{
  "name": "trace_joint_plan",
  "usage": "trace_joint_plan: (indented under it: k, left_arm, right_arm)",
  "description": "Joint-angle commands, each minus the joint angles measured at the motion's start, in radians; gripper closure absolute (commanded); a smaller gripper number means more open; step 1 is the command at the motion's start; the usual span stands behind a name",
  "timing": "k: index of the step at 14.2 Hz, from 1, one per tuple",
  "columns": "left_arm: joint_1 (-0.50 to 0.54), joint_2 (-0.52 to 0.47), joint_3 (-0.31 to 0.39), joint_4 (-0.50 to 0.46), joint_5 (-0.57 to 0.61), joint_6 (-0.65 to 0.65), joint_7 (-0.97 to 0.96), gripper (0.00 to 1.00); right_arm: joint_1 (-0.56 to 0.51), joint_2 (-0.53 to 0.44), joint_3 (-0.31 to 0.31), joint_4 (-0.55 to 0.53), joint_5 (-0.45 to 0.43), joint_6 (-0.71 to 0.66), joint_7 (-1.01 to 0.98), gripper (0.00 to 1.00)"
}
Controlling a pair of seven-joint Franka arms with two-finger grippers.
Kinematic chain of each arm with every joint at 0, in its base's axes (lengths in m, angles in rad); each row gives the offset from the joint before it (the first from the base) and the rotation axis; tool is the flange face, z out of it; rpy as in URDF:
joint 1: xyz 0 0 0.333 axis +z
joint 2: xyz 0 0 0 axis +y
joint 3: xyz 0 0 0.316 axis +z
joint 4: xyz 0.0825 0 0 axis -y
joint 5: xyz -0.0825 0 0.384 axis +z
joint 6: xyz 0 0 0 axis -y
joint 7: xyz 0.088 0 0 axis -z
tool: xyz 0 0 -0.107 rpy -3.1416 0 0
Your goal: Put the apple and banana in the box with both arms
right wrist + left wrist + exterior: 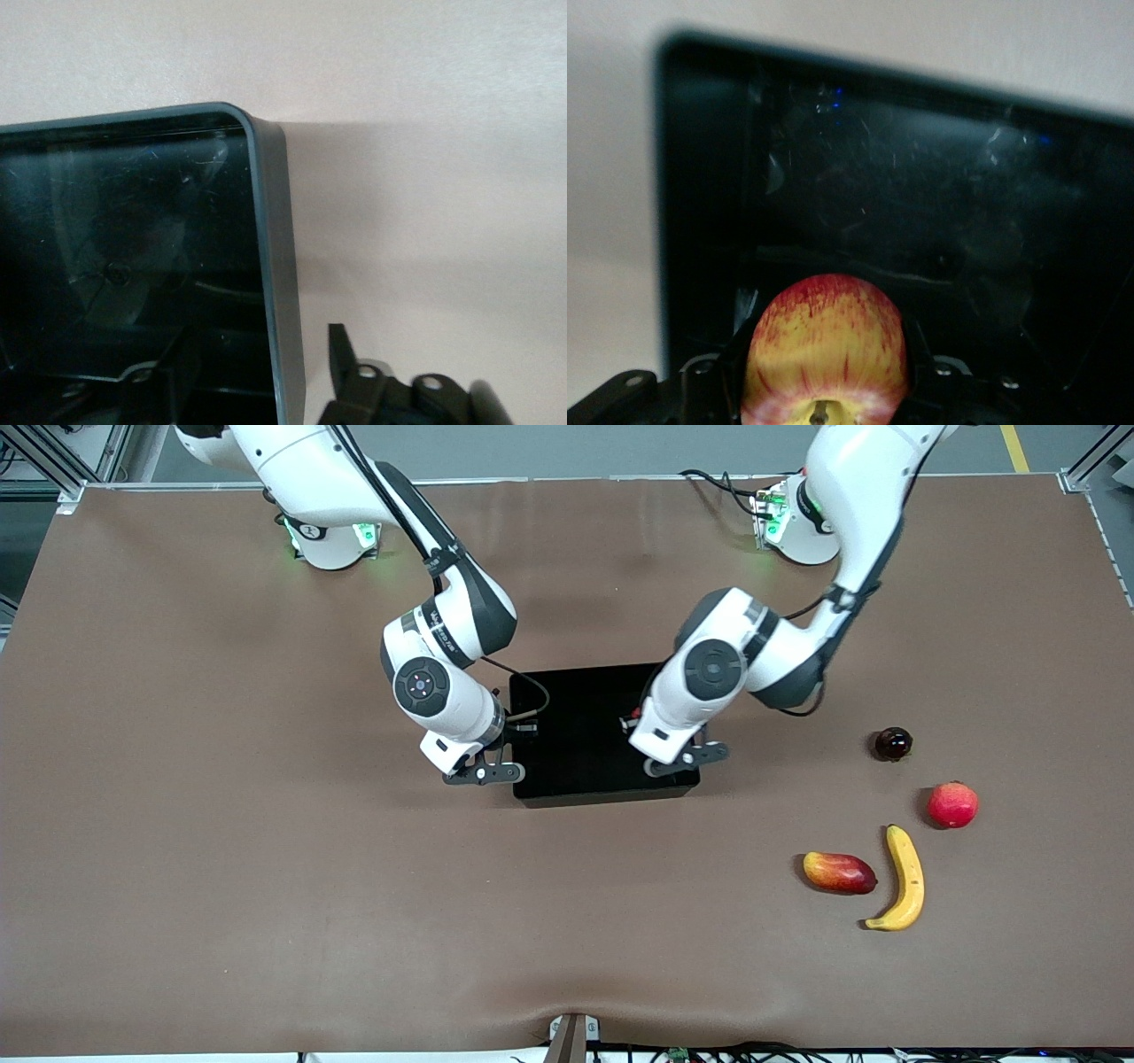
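Both arms crowd the box (585, 726). The left gripper (687, 760) hangs over one end with the apple (826, 350) squeezed in it, and the right gripper (485, 772) straddles the wall at the other end. The banana (904, 879) lies in open table, but a red-yellow fruit (839, 872) sits just beside it.

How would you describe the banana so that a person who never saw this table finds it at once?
Start at the black box in the middle of the table, then look toward the left arm's end, nearer the front camera, where four fruits lie. The banana is the long, curved, yellow one, beside the oblong red-yellow fruit; no other is so long.
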Motion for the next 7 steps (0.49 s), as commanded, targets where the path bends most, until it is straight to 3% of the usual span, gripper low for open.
trace_joint_plan:
  k: [1, 5, 6, 7]
  left_arm:
    - [-0.035, 0.024, 0.006, -0.031, 0.033, 0.034, -0.022, 1.0]
    - [-0.035, 0.083, 0.004, -0.087, 0.063, 0.109, -0.023, 1.0]
    - [-0.033, 0.087, 0.004, -0.085, 0.063, 0.109, -0.023, 0.7]
    - [-0.033, 0.085, 0.006, -0.084, 0.063, 0.108, -0.025, 0.01]
  right_arm:
    - [-0.044, -0.063, -0.031, 0.081, 0.0, -0.2, 0.006, 0.0]
    - [-0.057, -0.115, -0.12, 0.228, -0.127, -0.452, 0.007, 0.0]
    - [-0.057, -0.121, -0.147, 0.265, -0.133, -0.494, 0.006, 0.0]
    - [-0.057, -0.123, -0.183, 0.313, -0.133, -0.541, 0.001, 0.0]
